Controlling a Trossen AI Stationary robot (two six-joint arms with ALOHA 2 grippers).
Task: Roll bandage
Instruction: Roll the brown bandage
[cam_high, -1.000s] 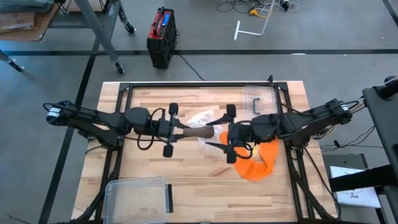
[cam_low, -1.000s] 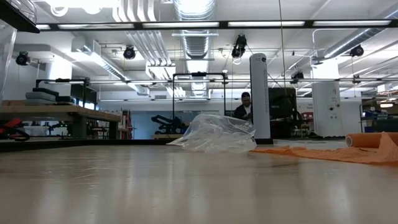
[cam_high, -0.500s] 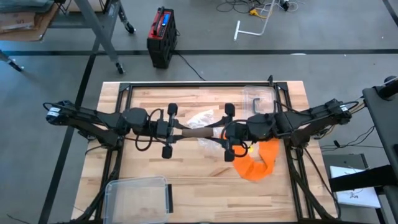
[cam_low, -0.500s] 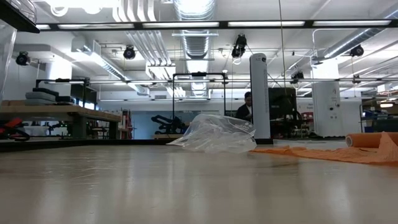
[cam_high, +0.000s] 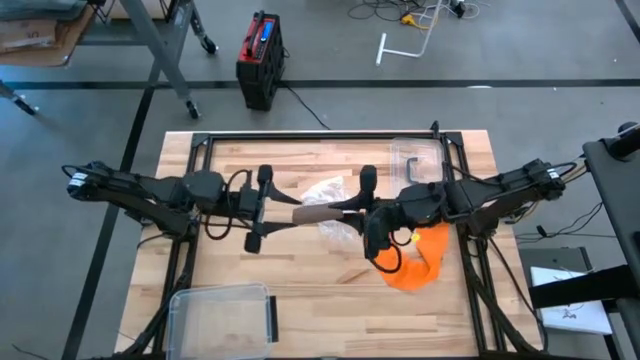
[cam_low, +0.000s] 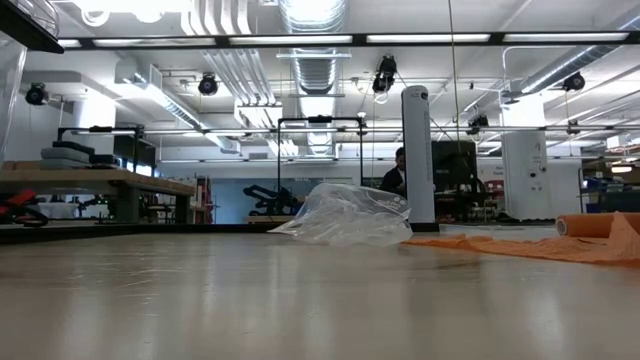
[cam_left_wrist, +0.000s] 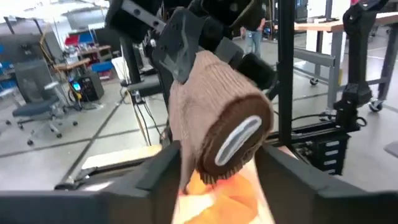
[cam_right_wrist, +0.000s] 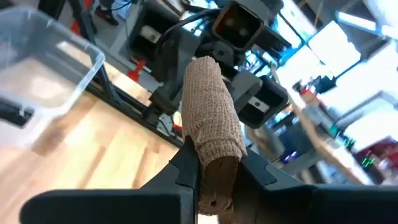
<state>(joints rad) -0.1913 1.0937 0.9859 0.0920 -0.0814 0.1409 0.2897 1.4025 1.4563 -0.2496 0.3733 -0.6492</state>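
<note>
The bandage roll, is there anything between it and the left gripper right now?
Nothing visible stands between them. The bandage roll hangs above the table, its far end held in the right gripper; the left gripper faces its free end, and in the left wrist view that end sits between the open left fingers.

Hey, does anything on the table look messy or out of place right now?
The orange cloth lies crumpled in a heap under the right pincer, and a clear plastic bag sits wrinkled beside the bandage roll.

Four views: overhead, tabletop level, two wrist cams.
Overhead looks straight down on table (cam_high: 330, 290); low cam level across it; wrist cams close, facing each other, sharing bandage roll (cam_left_wrist: 217, 118).
</note>
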